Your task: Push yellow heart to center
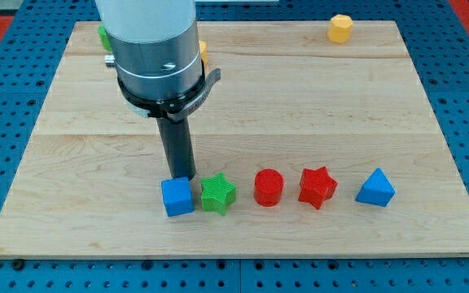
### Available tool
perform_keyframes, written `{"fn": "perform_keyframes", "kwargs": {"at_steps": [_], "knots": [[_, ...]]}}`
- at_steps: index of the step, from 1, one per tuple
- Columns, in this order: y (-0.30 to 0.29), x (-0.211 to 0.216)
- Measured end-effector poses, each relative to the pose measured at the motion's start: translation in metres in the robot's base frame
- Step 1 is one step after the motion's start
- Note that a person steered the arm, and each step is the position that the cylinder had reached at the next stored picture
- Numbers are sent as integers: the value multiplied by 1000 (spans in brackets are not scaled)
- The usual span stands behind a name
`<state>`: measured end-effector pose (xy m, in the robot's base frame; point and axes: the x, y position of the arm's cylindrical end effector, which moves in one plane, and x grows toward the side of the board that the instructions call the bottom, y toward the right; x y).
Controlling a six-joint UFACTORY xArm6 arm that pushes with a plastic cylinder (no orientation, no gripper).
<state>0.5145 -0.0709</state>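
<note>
- Not much done, I'd say: the yellow heart (203, 50) is mostly hidden behind the arm (146, 41), up at the worktop (316, 106) top edge, well away from the middle.
- No jaws on this rig, so nothing to spread or pinch. Just a rod.
- My tip (178, 177) sits down low, right behind the blue cube (177, 196), green star (217, 194) just to its right.
- Rod stands about upright.

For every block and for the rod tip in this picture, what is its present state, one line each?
my tip: down at the board, right behind the blue cube.
blue cube: flat, left end of the bottom row.
green star: flat, just right of the cube.
red cylinder: upright, apart.
red star: flat, apart.
blue triangle: flat, right end.
yellow hexagon: alone at top edge.
yellow block: mostly hidden behind the arm.
green block: mostly hidden.
</note>
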Motion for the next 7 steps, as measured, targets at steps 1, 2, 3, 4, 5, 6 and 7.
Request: {"fn": "perform_keyframes", "kwargs": {"at_steps": [1, 2, 3, 4, 5, 6, 7], "knots": [[-1, -4], [-7, -47], [0, -99], [43, -143], [67, -195], [95, -236], [65, -284]]}}
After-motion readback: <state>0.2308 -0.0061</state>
